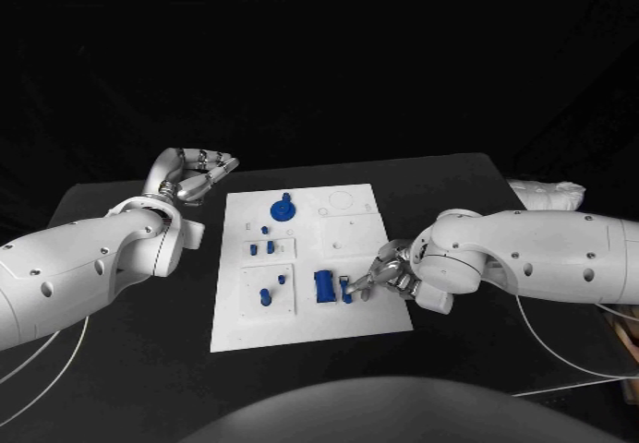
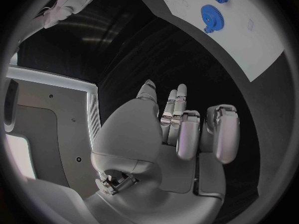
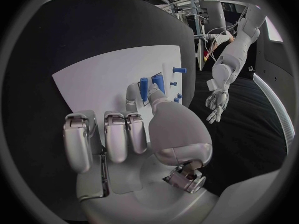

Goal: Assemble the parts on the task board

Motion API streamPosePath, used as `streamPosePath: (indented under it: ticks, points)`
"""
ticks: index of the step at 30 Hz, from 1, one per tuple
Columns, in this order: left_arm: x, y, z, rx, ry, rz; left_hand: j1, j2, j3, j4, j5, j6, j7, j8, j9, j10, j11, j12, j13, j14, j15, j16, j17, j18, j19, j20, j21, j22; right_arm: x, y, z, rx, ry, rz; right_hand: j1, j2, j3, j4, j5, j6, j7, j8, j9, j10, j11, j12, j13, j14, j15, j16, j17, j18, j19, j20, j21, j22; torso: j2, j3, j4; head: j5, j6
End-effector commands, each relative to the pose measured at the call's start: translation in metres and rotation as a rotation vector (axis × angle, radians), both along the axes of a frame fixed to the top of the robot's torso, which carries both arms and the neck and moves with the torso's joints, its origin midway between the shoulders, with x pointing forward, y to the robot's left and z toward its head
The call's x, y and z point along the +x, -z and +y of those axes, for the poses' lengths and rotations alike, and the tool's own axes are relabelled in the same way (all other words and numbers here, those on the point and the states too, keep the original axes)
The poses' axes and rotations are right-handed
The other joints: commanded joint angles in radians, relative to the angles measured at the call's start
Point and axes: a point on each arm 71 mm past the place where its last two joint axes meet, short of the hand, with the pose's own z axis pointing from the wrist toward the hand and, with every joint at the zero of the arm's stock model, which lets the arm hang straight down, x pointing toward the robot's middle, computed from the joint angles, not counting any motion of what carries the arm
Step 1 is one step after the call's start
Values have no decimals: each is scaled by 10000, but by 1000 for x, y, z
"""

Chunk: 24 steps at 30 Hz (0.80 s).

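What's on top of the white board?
Small blue parts sit on the white board: a round gear near its far end, small pegs in the middle, and a bigger block beside the right hand. Its fingers hide whatever lies beneath them.

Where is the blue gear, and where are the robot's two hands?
blue gear (image 1: 281, 207), head view, its middle.
left hand (image 1: 198, 172), head view, its middle.
right hand (image 1: 386, 274), head view, its middle.

You have a black table (image 1: 133, 360) before you, with darkness beyond its far edge.
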Motion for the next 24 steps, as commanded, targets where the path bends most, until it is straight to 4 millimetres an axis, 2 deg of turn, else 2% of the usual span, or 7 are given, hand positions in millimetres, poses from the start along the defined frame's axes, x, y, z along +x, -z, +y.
streamPosePath:
  ticks: [1, 11, 24]
  points:
    - [0, -1, -2, -14, 161, -8, -1, 57, -60, -21, 32, 73, -27, 50, 16, 40, -47, 21, 11, 836, 28, -17, 2140, -84, 619, 42, -63, 2446, -6, 2, 1, -207, -817, 306, -95, -5, -100, 16, -39, -89, 13, 84, 132, 1034, -73, 28, 2631, 1057, -76, 41, 2633, -67, 1045, -100, 45, 2628, -3, -3, 0, 0, 1]
    - [0, 0, -2, -12, 160, -11, 11, 68, -69, -21, 34, 73, -27, 49, 16, 40, -47, 19, 11, 837, 27, -14, 2144, -83, 617, 41, -66, 2445, -12, 3, 3, -233, -1267, 625, 2, 35, -151, 1, -33, -70, -38, 225, 369, 1034, -114, 28, 2631, 1057, -107, 41, 2633, -67, 1045, -125, 45, 2628, 6, -8, 2, -19, 1]
    - [0, 0, -1, -9, 158, -13, 11, 68, -69, -21, 34, 73, -27, 49, 16, 40, -47, 19, 11, 837, 27, -14, 2144, -83, 617, 41, -66, 2445, -10, 5, 5, -254, -1328, 648, 22, 61, -158, 2, -33, -48, -54, 263, 429, 1034, -127, 28, 2631, 1057, -118, 41, 2633, -67, 1045, -134, 45, 2628, -2, -8, 7, -34, 1]
